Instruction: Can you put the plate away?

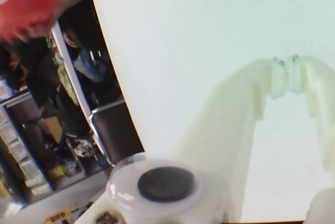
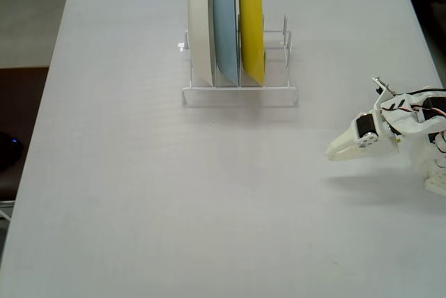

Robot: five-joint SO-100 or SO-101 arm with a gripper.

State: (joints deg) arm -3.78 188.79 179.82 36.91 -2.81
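The orange plate does not show on the table in either view. In the wrist view a blurred red-orange thing [image 1: 26,12] hangs at the top left, past the table edge; I cannot tell what it is. My white gripper [image 2: 333,151] hovers low over the table at the right, pointing left, well apart from the rack. In the wrist view its fingertips [image 1: 285,75] touch each other with nothing between them, so it is shut and empty.
A white wire dish rack [image 2: 240,92] stands at the back middle of the white table [image 2: 174,193]. It holds a white plate [image 2: 201,26], a pale blue plate [image 2: 225,23] and a yellow plate [image 2: 251,23] on edge, with free slots to the yellow plate's right.
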